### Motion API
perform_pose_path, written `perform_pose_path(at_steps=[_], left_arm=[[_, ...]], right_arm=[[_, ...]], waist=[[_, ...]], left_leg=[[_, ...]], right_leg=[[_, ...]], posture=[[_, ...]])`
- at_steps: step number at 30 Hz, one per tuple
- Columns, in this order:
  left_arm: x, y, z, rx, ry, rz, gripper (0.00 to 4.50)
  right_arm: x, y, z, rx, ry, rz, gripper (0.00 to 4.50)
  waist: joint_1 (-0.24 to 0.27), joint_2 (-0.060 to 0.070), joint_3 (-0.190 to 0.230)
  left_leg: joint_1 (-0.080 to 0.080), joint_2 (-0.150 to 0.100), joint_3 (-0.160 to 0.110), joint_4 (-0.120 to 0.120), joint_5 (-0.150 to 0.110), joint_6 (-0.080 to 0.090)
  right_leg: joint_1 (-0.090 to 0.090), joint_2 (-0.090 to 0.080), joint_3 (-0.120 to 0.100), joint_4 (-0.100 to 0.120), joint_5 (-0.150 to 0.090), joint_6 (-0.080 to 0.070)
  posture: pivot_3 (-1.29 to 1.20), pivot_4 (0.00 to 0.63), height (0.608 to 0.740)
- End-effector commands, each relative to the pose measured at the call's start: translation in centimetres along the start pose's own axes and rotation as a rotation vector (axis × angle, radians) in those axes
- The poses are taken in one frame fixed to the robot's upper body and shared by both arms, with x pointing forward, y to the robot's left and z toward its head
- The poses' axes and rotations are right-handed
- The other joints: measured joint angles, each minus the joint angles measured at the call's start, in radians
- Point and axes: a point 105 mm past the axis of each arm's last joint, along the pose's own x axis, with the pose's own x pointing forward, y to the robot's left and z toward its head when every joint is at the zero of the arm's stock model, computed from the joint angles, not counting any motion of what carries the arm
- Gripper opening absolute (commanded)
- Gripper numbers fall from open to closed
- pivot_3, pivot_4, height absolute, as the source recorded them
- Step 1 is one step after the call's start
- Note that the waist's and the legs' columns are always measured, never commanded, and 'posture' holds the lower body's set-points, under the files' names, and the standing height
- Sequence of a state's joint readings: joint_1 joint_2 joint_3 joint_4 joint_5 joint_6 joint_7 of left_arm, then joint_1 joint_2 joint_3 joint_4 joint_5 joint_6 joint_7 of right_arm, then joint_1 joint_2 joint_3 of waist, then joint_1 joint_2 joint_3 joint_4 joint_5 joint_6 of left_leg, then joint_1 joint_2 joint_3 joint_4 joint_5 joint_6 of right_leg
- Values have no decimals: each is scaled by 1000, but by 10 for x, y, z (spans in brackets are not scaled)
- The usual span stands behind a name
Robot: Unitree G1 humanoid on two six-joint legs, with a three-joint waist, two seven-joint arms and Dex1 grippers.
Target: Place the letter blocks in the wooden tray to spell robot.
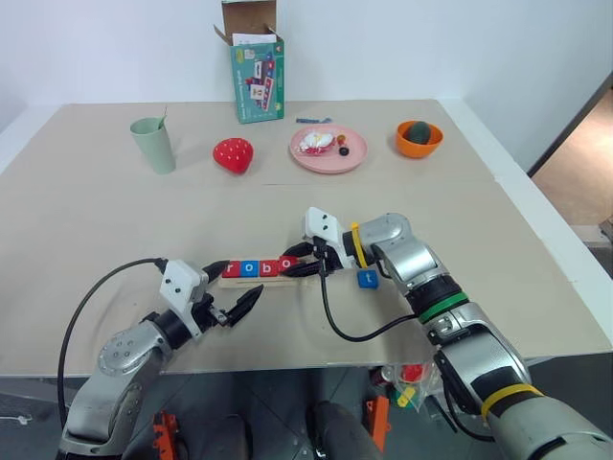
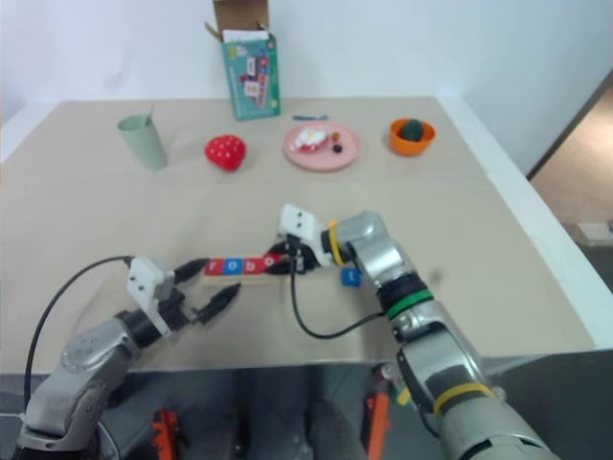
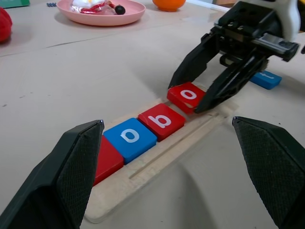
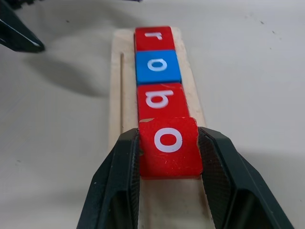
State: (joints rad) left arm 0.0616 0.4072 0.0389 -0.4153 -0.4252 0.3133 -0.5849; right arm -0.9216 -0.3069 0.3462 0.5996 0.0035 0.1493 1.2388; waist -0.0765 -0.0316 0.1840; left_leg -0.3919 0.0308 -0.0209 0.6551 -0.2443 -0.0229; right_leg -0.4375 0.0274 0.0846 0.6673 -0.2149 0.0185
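Observation:
The wooden tray (image 4: 119, 95) lies near the table's front edge. A red r (image 4: 153, 37), a blue o (image 4: 157, 66) and a red b (image 4: 159, 99) sit in it in a row. My right gripper (image 4: 169, 138) is shut on a red o block (image 4: 169, 157), held right after the b over the tray's right end and slightly tilted. A blue t block (image 1: 367, 279) lies on the table just right of the tray. My left gripper (image 1: 233, 286) stands open at the tray's left end, holding nothing.
At the back stand a green cup (image 1: 153, 144), a red strawberry toy (image 1: 233, 154), a pink plate (image 1: 354, 151) with small items, an orange bowl (image 1: 419, 140) and an open green box (image 1: 257, 77). The right arm's black cable (image 1: 335, 321) loops in front of the tray.

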Motion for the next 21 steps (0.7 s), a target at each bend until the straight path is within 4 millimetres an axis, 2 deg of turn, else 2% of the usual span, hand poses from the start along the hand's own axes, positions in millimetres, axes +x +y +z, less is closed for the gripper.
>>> perform_pose_path(at_steps=[1, 19, 21], left_arm=[[-1, -3, 12, 31, -43, -11, 4500], [-4, -6, 9, 46, -27, -8, 4500], [-4, -7, 9, 47, -26, -8, 4500]], right_arm=[[0, -6, 11, -61, -10, 0, 1208], [12, -3, 6, -60, 4, 50, 1208], [12, -2, 5, -44, 6, 57, 2261]], waist=[[0, 0, 0], [-1, 0, 0], [-1, 0, 0]], left_leg=[[0, 0, 0, 0, 0, 0], [0, 0, 0, 0, 0, 0], [1, 0, 0, 0, 0, 0]], right_leg=[[0, 0, 0, 0, 0, 0], [0, 0, 0, 0, 0, 0], [0, 0, 0, 0, 0, 0]], posture=[[0, 150, 740], [0, 150, 740], [0, 150, 740]])
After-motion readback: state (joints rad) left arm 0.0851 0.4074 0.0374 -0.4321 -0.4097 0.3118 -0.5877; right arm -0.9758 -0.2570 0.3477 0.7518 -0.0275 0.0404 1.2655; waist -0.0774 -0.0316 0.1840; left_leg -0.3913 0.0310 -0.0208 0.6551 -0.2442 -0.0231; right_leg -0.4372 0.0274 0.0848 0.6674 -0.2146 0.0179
